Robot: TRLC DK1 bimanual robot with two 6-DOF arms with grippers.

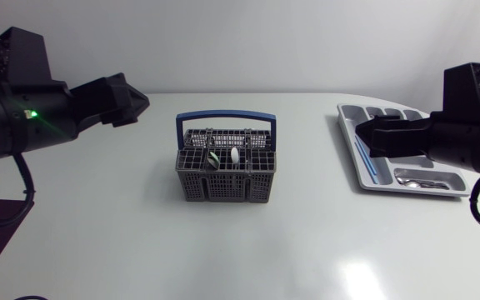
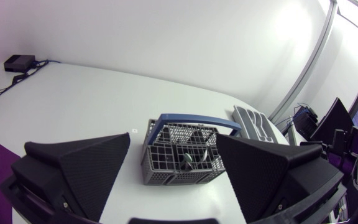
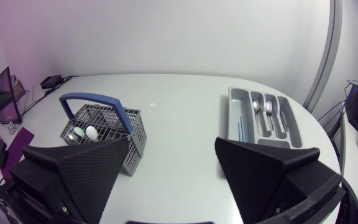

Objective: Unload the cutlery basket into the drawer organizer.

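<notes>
Cutlery basket: grey mesh with a blue bail handle standing upright, placed near the middle of the white bench. Contents: one white spoon bowl and one dark green utensil head, side by side and poking up from the centre compartments.

Drawer organizer: grey divided tray on the bench, well apart from the basket on the right arm's side. Contents: two thin blue sticks in the long compartment on the side nearest the basket; a metal spoon lying across the end compartment; in the right wrist view a fork lies in one of the middle slots.

Left gripper: fingers spread wide, holding nothing, above the bench to the basket's left and clear of it; the basket lies ahead of it, seen between its fingers.

Right gripper: fingers spread wide, holding nothing, above the organizer's basket-side edge.
</notes>
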